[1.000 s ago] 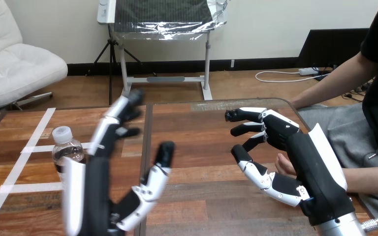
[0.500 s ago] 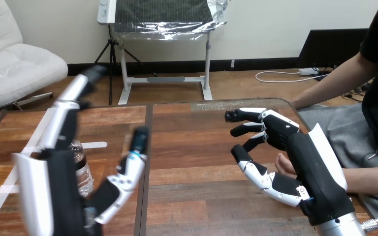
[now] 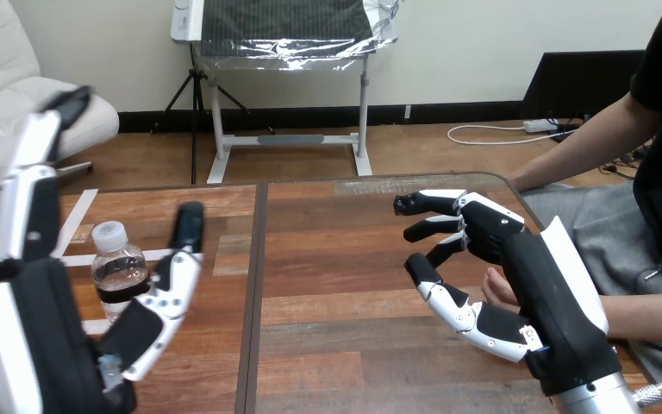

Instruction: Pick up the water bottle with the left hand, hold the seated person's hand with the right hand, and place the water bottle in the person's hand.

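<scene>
The water bottle (image 3: 119,274) stood upright on the left part of the table (image 3: 345,259). It showed between the left hand's (image 3: 47,336) straight fingers (image 3: 30,198) and its thumb, not yet gripped. That hand was spread wide. The right hand (image 3: 517,276) was loosely spread too, holding nothing, just beside the person's hand (image 3: 497,289). The bottle looked small, light and smooth, with thin sides that squash, so a gentle hold round its middle, below the cap (image 3: 109,235), seemed best.
</scene>
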